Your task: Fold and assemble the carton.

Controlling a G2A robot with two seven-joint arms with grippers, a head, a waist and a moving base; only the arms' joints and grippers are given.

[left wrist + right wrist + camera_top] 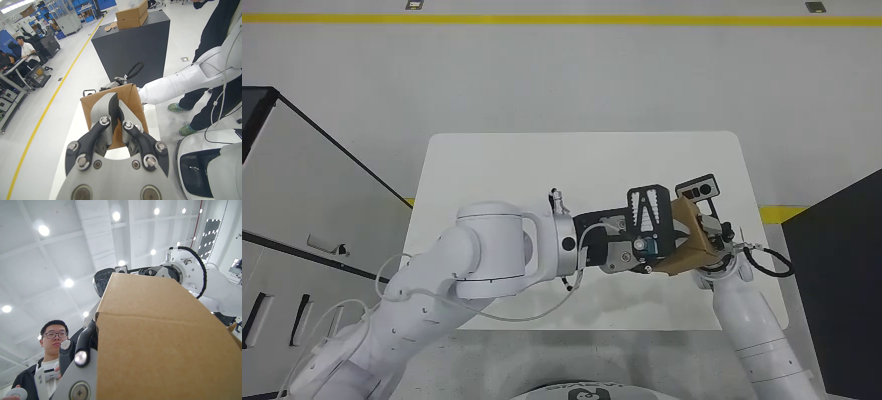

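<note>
A brown carton is held above the right half of the white table, between the two arms. My left gripper is shut with no wall between its fingers, and brown card shows behind the black pads. It comes at the carton from the left. My right gripper is at the carton's other side. One of its fingers lies along the outside of a wall, and the other is hidden by the card. The carton's inside shows around my left gripper's fingers.
A black cabinet stands beyond the table's right end, with two stacked cartons and a flat blank on top. A light grey cabinet with black edges stands to the table's left. A yellow floor line runs past the far side.
</note>
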